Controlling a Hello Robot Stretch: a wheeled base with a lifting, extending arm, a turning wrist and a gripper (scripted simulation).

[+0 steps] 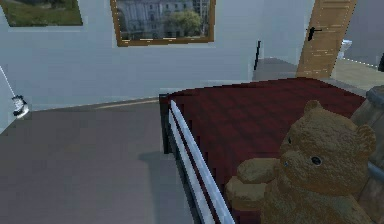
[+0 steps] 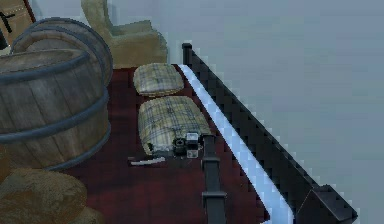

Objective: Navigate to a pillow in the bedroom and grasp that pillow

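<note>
Tool [image 2: 152, 158] by pillow [image 2: 172, 120] edge, holding anything unclear, bed rail [image 2: 245, 132] alongside, floor [image 1: 80, 160] open

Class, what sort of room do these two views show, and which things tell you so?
Probably a bedroom: a bed with a dark red checked cover, a tan checked pillow lying on it, and a brown plush teddy bear.

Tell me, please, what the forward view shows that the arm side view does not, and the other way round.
Forward view's own: a framed picture on the wall and a wooden door. Arm side view's own: a plaid pillow with a second pillow beyond it, a wooden barrel, the arm and the gripper by the plaid pillow. Shared: the dark red bed cover and the bed rail.
</note>
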